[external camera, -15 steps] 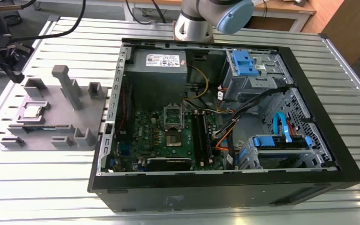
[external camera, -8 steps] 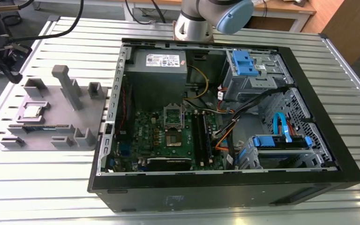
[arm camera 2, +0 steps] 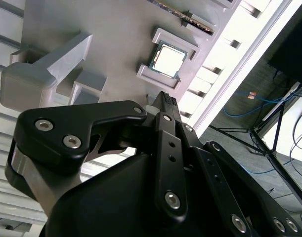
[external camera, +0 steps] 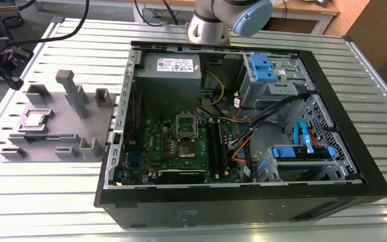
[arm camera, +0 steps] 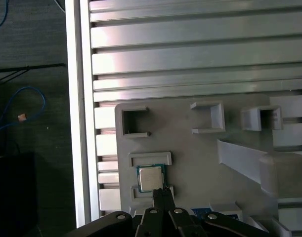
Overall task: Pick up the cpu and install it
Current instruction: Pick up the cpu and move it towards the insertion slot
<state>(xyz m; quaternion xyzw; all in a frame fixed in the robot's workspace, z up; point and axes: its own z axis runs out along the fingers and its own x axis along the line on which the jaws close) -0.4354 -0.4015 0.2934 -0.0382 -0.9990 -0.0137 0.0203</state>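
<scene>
The cpu [external camera: 34,120] is a small square chip with a silvery top. It lies flat in a shallow holder on the grey fixture plate [external camera: 52,108], at the exterior view's left of the open computer case [external camera: 247,196]. Both wrist views look down on the cpu [arm camera 2: 167,60] [arm camera: 151,177] in its holder. My gripper [arm camera: 160,191] [arm camera 2: 164,99] hangs above the plate, its black fingertips pressed together and pointing at the chip's near edge, holding nothing. Inside the case, the motherboard's socket [external camera: 187,148] lies exposed with its metal frame [external camera: 185,122] raised.
Upright grey posts and brackets [external camera: 69,91] stand on the fixture plate close to the cpu. The case holds a power supply [external camera: 173,65], blue drive brackets [external camera: 264,68] and loose cables [external camera: 244,138]. The ribbed metal table [external camera: 39,201] ends just beyond the plate.
</scene>
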